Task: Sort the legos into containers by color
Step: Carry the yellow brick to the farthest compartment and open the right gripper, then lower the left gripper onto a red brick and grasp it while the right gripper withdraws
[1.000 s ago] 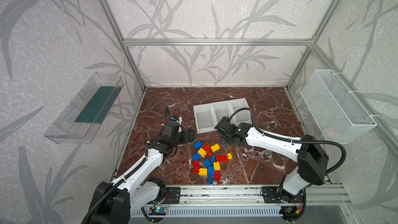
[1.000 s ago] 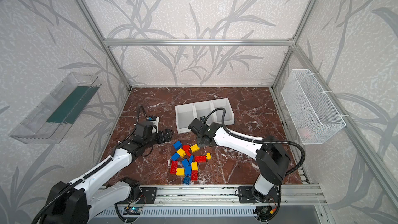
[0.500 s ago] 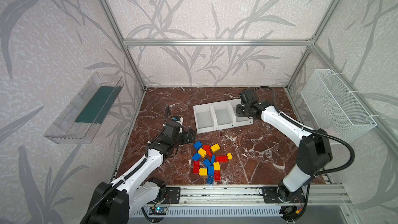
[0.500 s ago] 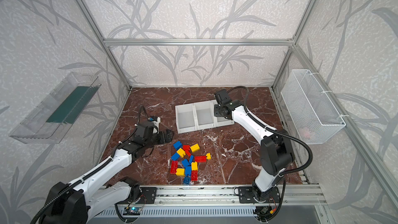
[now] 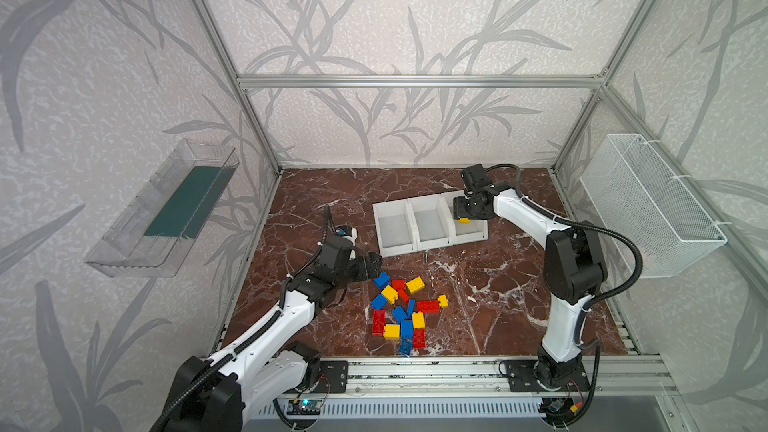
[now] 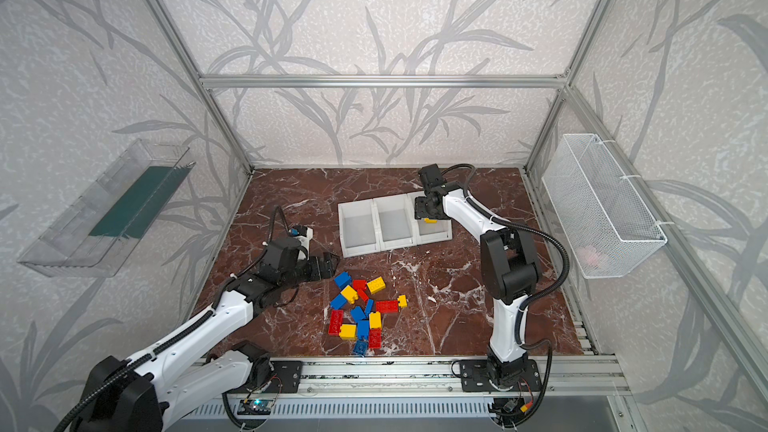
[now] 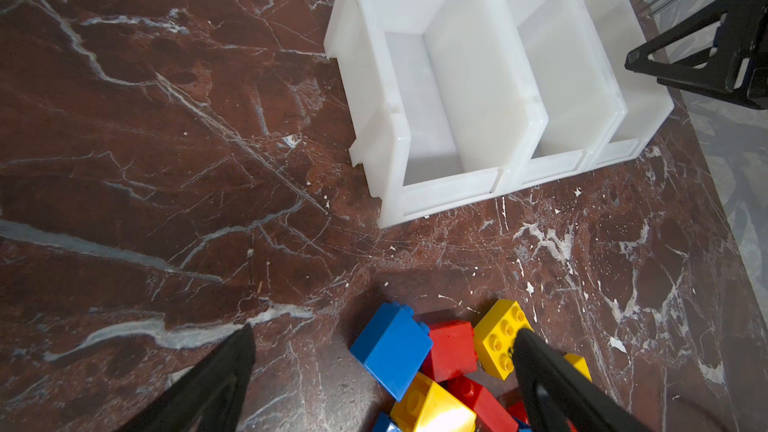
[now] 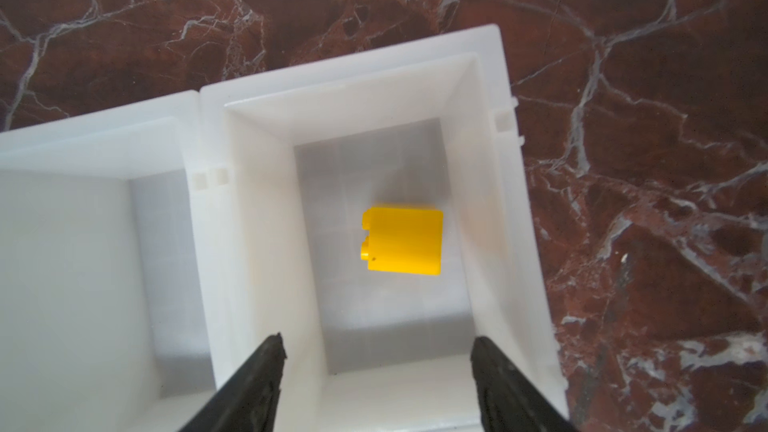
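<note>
A pile of red, blue and yellow legos (image 5: 405, 313) (image 6: 361, 313) lies on the marble table, toward the front. Behind it stand three white containers (image 5: 392, 243) (image 7: 449, 197) in a row. My right gripper (image 8: 378, 347) (image 5: 462, 214) hangs open over the rightmost container (image 8: 490, 76). One yellow lego (image 8: 401, 241) (image 6: 430, 221) lies free on that container's floor. My left gripper (image 7: 383, 330) (image 5: 372, 263) is open at the pile's far-left edge. A blue lego (image 7: 390, 357) lies on the table below its fingers, with a red lego (image 7: 451, 351) beside it.
A clear tray with a green mat (image 5: 166, 214) hangs on the left wall. A white wire basket (image 5: 648, 201) hangs on the right wall. An aluminium rail (image 5: 415, 371) runs along the table's front edge. The left and middle containers show nothing inside.
My right arm swung from the pile to the rightmost container, its gripper opened, and the yellow lego now lies in the container. The left arm has moved only slightly.
</note>
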